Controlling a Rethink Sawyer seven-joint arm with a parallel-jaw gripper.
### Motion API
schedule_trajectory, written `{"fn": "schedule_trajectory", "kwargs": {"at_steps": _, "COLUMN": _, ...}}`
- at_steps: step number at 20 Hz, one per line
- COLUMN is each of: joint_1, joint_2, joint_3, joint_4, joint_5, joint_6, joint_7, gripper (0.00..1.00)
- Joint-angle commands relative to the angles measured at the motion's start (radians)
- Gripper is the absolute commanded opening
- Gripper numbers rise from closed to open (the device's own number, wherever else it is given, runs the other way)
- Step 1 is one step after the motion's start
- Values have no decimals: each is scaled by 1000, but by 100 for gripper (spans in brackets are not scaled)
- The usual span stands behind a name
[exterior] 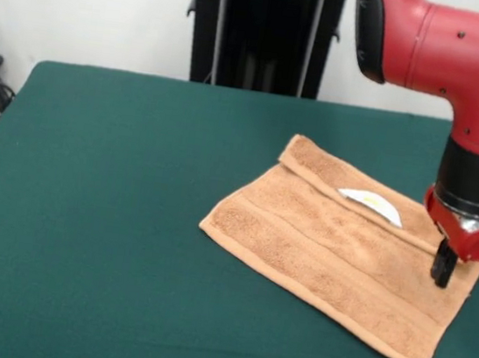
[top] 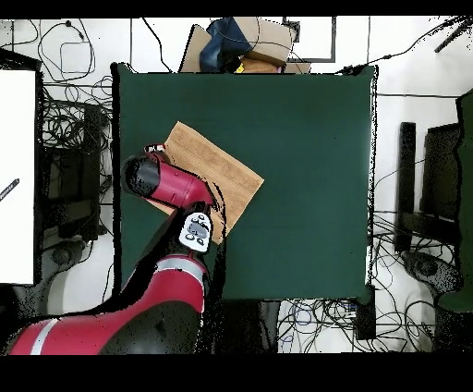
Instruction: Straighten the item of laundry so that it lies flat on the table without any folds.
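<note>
The item of laundry (exterior: 336,253) is a light orange-brown towel lying at the right of the green table (exterior: 111,215). Its far edge is folded over into a narrow strip, and a white label (exterior: 371,204) shows beside that fold. My gripper (exterior: 443,264) points down at the right end of the fold and its tip meets the cloth. In the overhead view the towel (top: 220,169) lies on the table (top: 305,185) at the left, with the red arm (top: 171,185) covering part of it and hiding the gripper.
The towel's right corner sits near the table's right edge in the front view. A black stand (exterior: 263,32) rises behind the far edge. Cables and boxes (top: 249,42) lie on the floor around the table.
</note>
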Motion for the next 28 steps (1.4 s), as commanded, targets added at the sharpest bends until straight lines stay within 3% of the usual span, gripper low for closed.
{"fn": "schedule_trajectory", "kwargs": {"at_steps": 1, "joint_1": -5, "joint_2": -12, "joint_3": 101, "joint_4": 117, "joint_5": -32, "joint_6": 6, "joint_7": 90, "gripper": 100}}
{"fn": "schedule_trajectory", "kwargs": {"at_steps": 7, "joint_1": -36, "joint_2": -18, "joint_3": 135, "joint_4": 135, "joint_5": -38, "joint_6": -32, "joint_7": 81, "gripper": 100}}
{"fn": "schedule_trajectory", "kwargs": {"at_steps": 14, "joint_1": 4, "joint_2": 2, "joint_3": 76, "joint_4": 66, "joint_5": -9, "joint_6": 63, "joint_7": 116, "gripper": 100}}
{"fn": "schedule_trajectory", "kwargs": {"at_steps": 24, "joint_1": 46, "joint_2": 105, "joint_3": 76, "joint_4": -13, "joint_5": 22, "joint_6": -5, "joint_7": 148, "gripper": 100}}
{"fn": "schedule_trajectory", "kwargs": {"at_steps": 28, "joint_1": 55, "joint_2": 106, "joint_3": 78, "joint_4": -8, "joint_5": 23, "joint_6": -16, "joint_7": 154, "gripper": 100}}
